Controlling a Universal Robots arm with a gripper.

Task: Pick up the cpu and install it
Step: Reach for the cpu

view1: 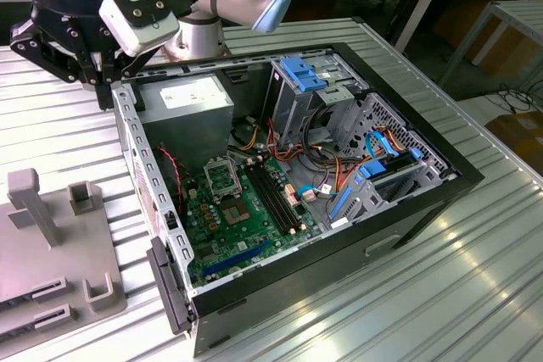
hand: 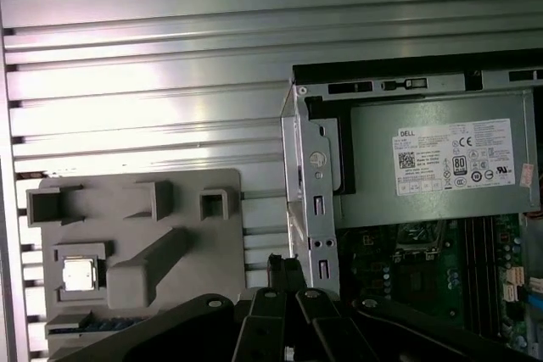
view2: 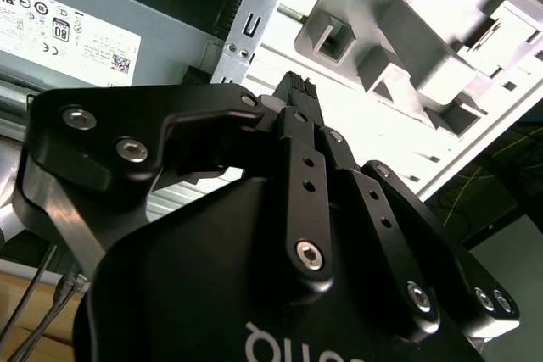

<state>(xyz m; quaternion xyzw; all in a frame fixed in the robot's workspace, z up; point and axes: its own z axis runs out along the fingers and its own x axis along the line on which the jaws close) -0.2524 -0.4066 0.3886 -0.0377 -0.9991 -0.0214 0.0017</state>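
The cpu (hand: 79, 275), a small square chip with a silvery top, lies in a pocket of the grey fixture plate (hand: 182, 201) in the first wrist view. My gripper (hand: 284, 270) hangs above the gap between that plate and the open computer case (view1: 297, 57), near the case's rear corner. Its black fingers (view2: 295, 95) stand together and hold nothing. In the exterior view the gripper (view1: 100, 84) is at the upper left, over the case's edge. The motherboard's socket (view1: 222, 177) with its metal frame sits inside the case.
A grey power supply (view1: 191, 99) with a white label fills the case's corner nearest the gripper. Blue drive brackets (view1: 301, 74) and loose cables (view1: 327, 167) crowd the exterior view's right side. Upright posts (view1: 30, 201) rise from the fixture plate. The ribbed metal table (view1: 475, 269) surrounds everything.
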